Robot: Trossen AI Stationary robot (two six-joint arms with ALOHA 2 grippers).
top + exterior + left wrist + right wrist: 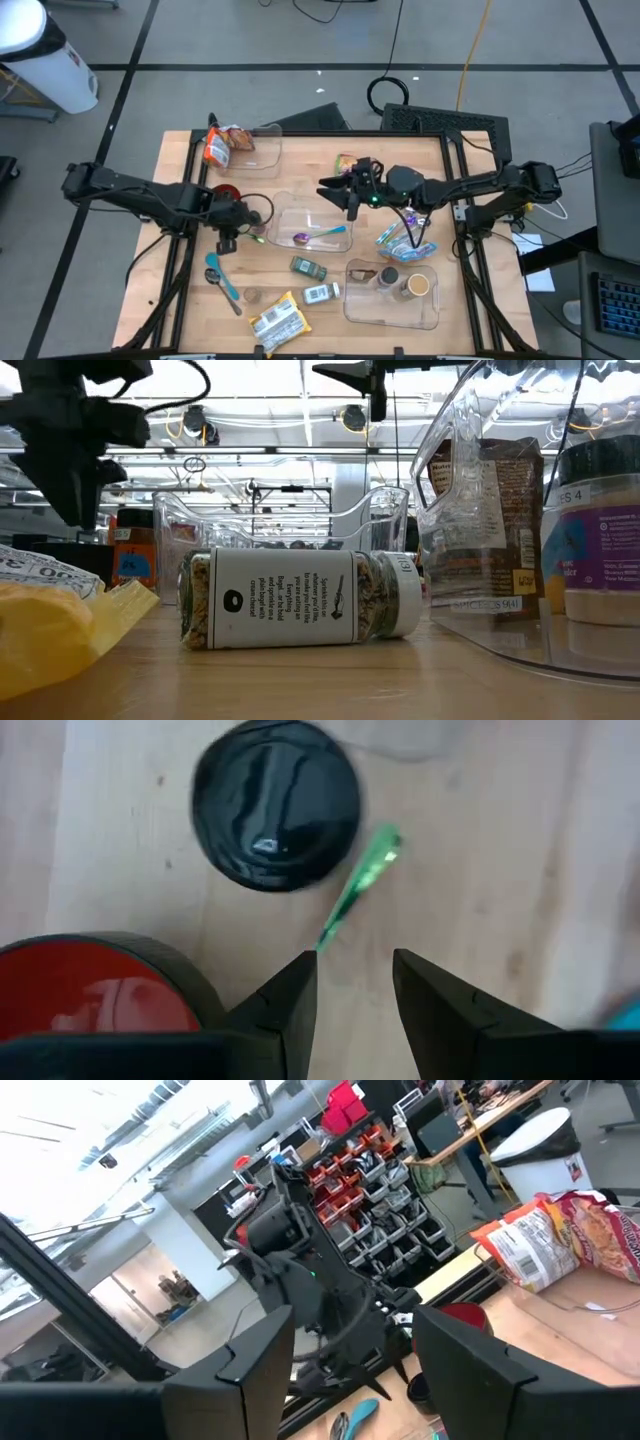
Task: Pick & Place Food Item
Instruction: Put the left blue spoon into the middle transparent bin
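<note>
Left end effector [229, 243]: I am hovering it over the left half of the bench, pointing down; its fingers [290, 1010] are standing a little apart with bare wood between them, gripping nothing.
Below left end effector: a black-lidded jar is standing and a green-handled spoon is lying on the wood just ahead of my fingertips; a bowl, red inside and dark outside, is sitting just beside them.
Right end effector [352, 198]: I am holding it raised above the middle of the bench, aiming toward the left edge; its fingers [470, 1375] are parted and gripping nothing.
Middle tray [285, 212]: clear, sitting mid-bench, holding a purple spoon [318, 236].
Chip bag [216, 146]: lying in a clear tray at the far left corner.
Spice jar [308, 268]: lying on its side between the middle tray and the near edge.
White jar [321, 293]: lying on its side nearer the near edge, just beside the spice jar.
Yellow packet [278, 320]: lying flat at the near edge.
Near-right tray [430, 318]: clear, holding a bag and two jars.
Blue spoon [220, 275]: lying toward the near left corner.
Blue wrappers [398, 240]: lying on the bench just beyond the near-right tray.
</note>
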